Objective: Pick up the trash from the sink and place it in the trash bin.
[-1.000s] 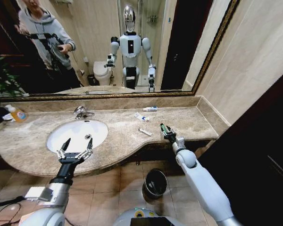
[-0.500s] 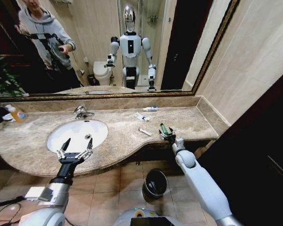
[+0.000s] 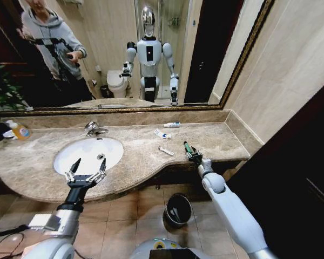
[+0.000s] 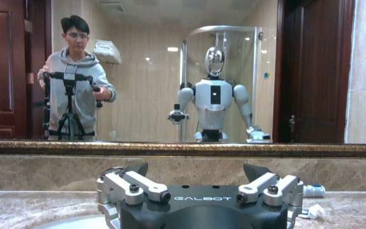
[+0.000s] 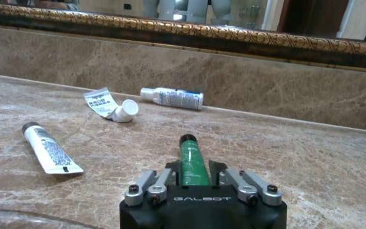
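Note:
My right gripper [image 3: 190,152] is closing on a green tube [image 5: 192,161] with a black cap, low over the marble counter near its front edge. Whether the green tube touches the marble is unclear. A white tube with dark print [image 5: 48,148] lies on the counter to the left of it, also visible from the head view as the white tube [image 3: 166,151]. Farther back lie a crumpled white tube with a cap [image 5: 113,106] and a small white bottle with blue marks [image 5: 171,97]. The white oval sink [image 3: 81,156] is at the left. My left gripper [image 3: 85,172] hangs open over the sink's front rim, holding nothing. The black trash bin [image 3: 178,209] stands on the floor below the counter.
A chrome faucet [image 3: 92,128] stands behind the basin. A clear bottle with orange liquid [image 3: 20,130] sits at the far left of the counter. A gold-framed mirror [image 3: 124,108] runs along the back wall. A dark panel [image 3: 291,178] closes off the right side.
My right gripper, with the green tube in it, has shifted only slightly at the counter's front edge. The left arm has stayed still.

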You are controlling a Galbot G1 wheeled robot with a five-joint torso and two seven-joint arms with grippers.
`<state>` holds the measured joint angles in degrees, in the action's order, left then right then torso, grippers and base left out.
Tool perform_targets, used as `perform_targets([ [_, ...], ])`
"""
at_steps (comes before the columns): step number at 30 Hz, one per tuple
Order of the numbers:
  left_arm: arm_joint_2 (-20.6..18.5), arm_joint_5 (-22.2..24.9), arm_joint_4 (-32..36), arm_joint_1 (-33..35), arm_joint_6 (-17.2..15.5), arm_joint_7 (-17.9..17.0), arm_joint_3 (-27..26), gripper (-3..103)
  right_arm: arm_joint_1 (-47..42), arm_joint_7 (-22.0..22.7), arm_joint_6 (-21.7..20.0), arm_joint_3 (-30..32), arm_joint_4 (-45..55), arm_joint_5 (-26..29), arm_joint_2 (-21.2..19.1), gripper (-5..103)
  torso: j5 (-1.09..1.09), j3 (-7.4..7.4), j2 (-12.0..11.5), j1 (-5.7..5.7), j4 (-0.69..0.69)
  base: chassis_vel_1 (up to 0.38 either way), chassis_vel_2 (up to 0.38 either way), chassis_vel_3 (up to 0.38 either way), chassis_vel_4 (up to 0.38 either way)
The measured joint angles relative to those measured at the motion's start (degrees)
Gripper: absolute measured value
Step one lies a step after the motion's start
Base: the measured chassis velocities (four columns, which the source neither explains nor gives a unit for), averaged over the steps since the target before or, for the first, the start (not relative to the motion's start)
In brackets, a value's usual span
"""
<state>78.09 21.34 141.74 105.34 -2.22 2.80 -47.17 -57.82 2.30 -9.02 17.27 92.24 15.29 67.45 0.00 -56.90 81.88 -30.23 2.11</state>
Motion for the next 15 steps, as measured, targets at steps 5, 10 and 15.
perform_targets([
  [5, 0.0, 0.0, 0.0, 0.0, 0.0, 0.0, 0.0, 100, -0.3, 0.0, 0.1, 0.2, 0.5, 0.0, 0.0, 15, 0.00, 0.00, 0.0, 0.00, 0.00, 0.000, 0.000, 0.000, 0.000],
  [10, 0.0, 0.0, 0.0, 0.0, 0.0, 0.0, 0.0, 100, -0.8, 0.0, 0.1, 0.6, 1.2, 0.2, -0.2, 5, 0.00, 0.00, 0.0, 0.00, 0.00, 0.000, 0.000, 0.000, 0.000],
  [15, 0.0, 0.0, 0.0, 0.0, 0.0, 0.0, 0.0, 100, -1.7, 0.0, 0.1, 1.7, 3.3, 0.8, -0.9, 2, 0.00, 0.00, 0.0, 0.00, 0.00, 0.000, 0.000, 0.000, 0.000],
])
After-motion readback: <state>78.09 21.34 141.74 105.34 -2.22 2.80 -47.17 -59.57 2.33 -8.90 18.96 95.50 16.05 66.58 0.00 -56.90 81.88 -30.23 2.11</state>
